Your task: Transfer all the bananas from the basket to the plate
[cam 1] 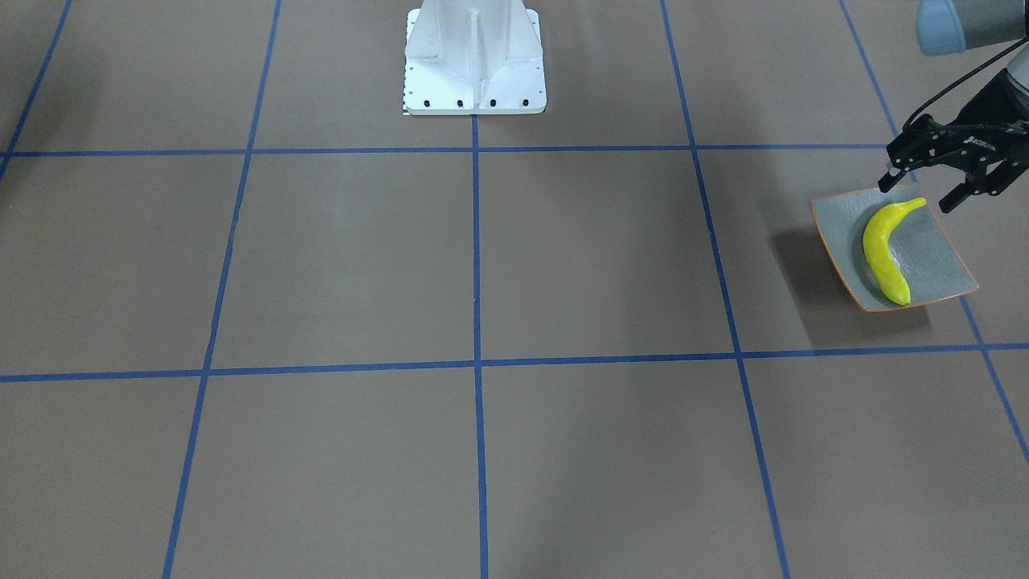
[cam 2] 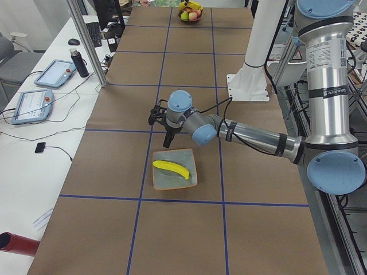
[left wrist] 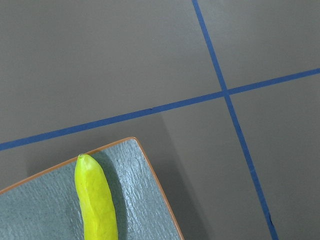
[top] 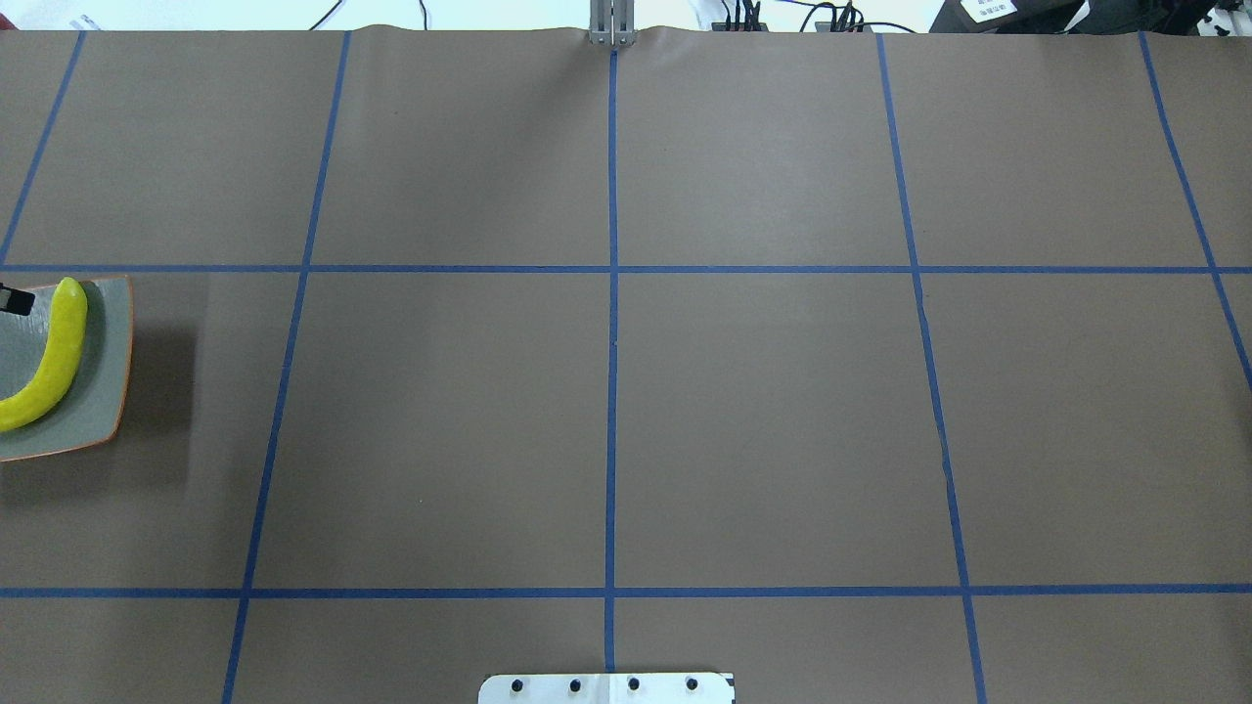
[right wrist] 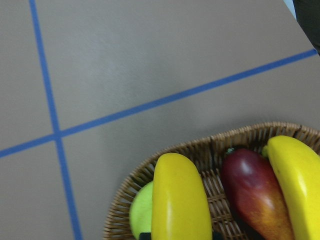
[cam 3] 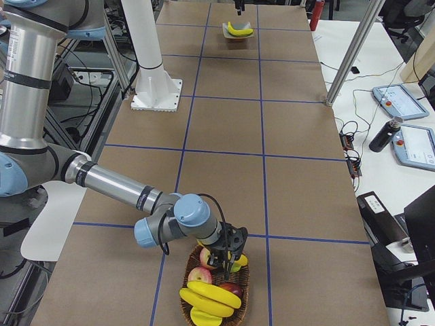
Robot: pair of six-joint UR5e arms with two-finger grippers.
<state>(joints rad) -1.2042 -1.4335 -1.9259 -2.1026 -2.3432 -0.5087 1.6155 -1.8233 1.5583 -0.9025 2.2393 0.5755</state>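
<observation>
One banana [cam 1: 884, 253] lies diagonally on the plate [cam 1: 940, 265] at the table's left end; the overhead view shows the same banana [top: 54, 372] and plate [top: 103, 401]. My left gripper [cam 1: 919, 191] hovers open and empty just over the plate's robot-side edge, above the banana's tip. At the other end, the wicker basket [cam 3: 187, 272] holds more bananas [cam 3: 211, 295] among apples. My right gripper [right wrist: 180, 235] is above the basket, dark fingertips [right wrist: 145, 235] pressed against both sides of a banana [right wrist: 180, 200].
A red pear-like fruit [right wrist: 252, 190], a green apple [right wrist: 139, 215] and another banana [right wrist: 300, 180] lie below the held one. The white robot base [cam 1: 474, 60] stands mid-table. A metal post [cam 2: 86, 43], tablets and a bottle [cam 2: 80, 62] line the side bench.
</observation>
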